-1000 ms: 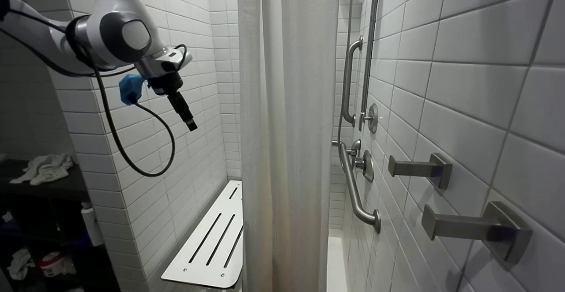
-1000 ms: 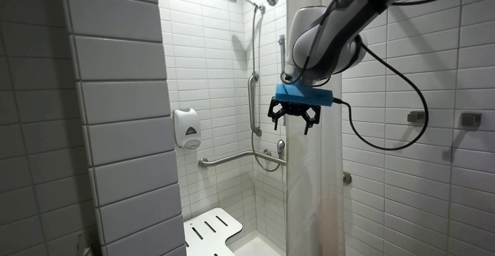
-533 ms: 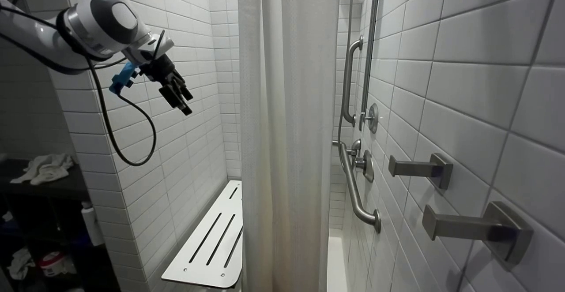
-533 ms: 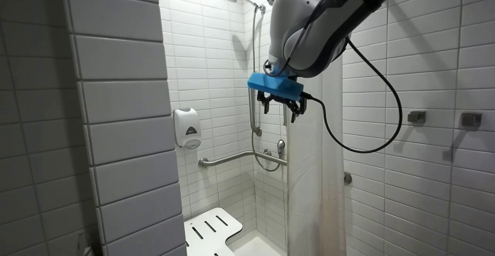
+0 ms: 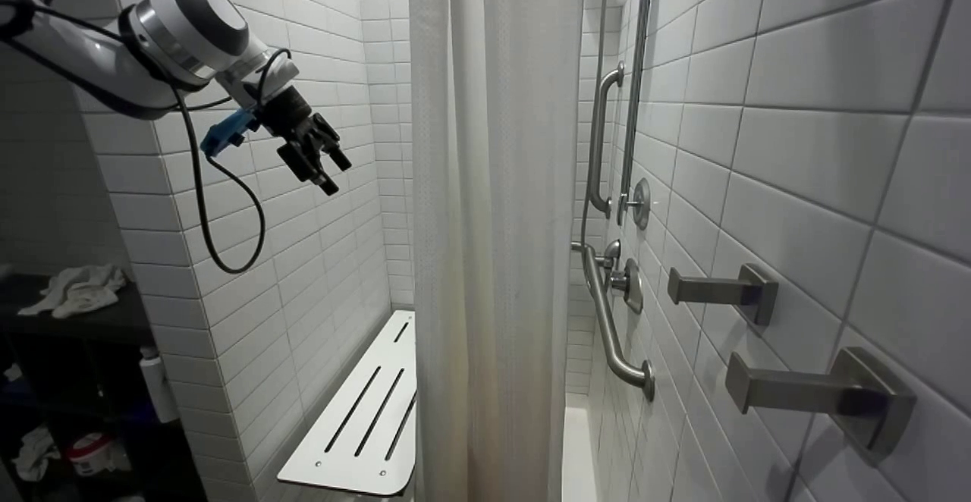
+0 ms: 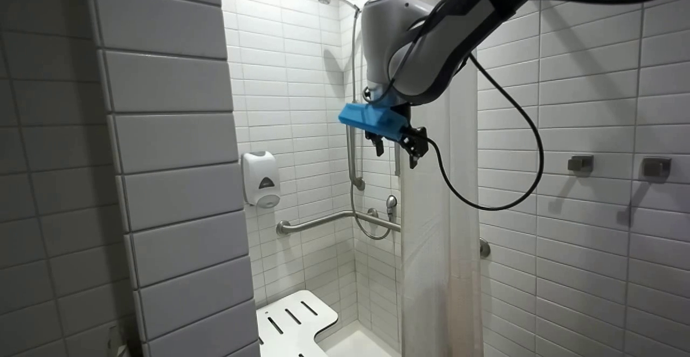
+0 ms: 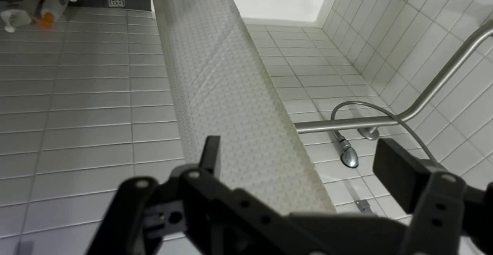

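Released, the gripper hangs in mid-air with its fingers spread well apart. Near it on the right in an exterior view, but not touching, I see the curtain hanging in folds. The white seat sits below on the left; over on the right are a rail and, nearer, two hooks.

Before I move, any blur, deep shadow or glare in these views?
Wrist view: the open gripper looks soft in its nearest parts, the shower curtain shows its weave clearly, the bottles at top left sit dim. In an exterior view, the shelving is shadowed; in an exterior view, the shower wall is brightest near the top and the wall hooks cast shadows.
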### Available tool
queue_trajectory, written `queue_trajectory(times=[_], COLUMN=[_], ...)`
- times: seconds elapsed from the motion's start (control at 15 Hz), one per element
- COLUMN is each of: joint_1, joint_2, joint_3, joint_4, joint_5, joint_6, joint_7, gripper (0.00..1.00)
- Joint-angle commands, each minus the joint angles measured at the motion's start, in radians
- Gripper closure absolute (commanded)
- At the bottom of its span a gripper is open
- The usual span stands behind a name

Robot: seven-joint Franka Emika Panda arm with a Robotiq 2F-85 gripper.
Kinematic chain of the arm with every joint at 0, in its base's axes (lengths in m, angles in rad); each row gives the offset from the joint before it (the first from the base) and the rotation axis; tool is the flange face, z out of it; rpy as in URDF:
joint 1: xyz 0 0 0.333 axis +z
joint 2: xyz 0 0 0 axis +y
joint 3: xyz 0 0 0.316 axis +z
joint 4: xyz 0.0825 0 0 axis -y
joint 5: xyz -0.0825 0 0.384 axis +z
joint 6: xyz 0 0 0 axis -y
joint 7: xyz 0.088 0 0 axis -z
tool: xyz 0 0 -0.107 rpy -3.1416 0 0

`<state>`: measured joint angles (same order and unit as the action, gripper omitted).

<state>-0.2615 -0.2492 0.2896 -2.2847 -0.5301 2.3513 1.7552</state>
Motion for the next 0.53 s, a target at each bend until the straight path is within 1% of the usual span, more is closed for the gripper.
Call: queue_trajectory(times=[0.0,0.2,0.47], joint_1=[0.058,0.097,0.144], joint_2=[0.084,0.126,0.186], joint_3=[-0.068,-0.111,-0.150], joint_4=[0.078,0.116,0.188], joint_5=[-0.019,-0.015,-0.025], joint_6=[-0.069,-0.103,-0.161], joint_7=[0.044,0.046,0.050], gripper=[0.00,0.00,0.00])
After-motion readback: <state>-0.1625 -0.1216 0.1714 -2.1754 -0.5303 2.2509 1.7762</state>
